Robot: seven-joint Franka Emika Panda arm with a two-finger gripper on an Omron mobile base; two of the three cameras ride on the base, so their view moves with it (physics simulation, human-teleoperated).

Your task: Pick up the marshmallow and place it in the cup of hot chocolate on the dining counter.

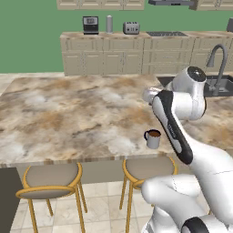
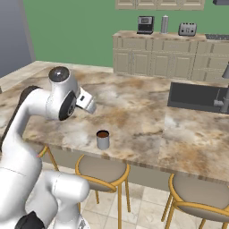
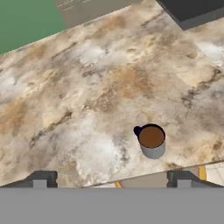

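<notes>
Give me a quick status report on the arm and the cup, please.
Tool open, empty, above the dining counter. Cup of hot chocolate upright near the counter's front edge. Marshmallow not spotted. Nothing near the cup.

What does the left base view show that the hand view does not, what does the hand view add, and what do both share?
Left base view: the robot's white arm, two yellow-framed stools below the counter edge, a curved faucet, and a coffee machine and toaster on the back counter.
Hand view: the open, empty end effector, its dark fingertips wide apart.
Both: the cup of hot chocolate standing near the front edge of the dining counter, the dark sink and the green wall.
</notes>
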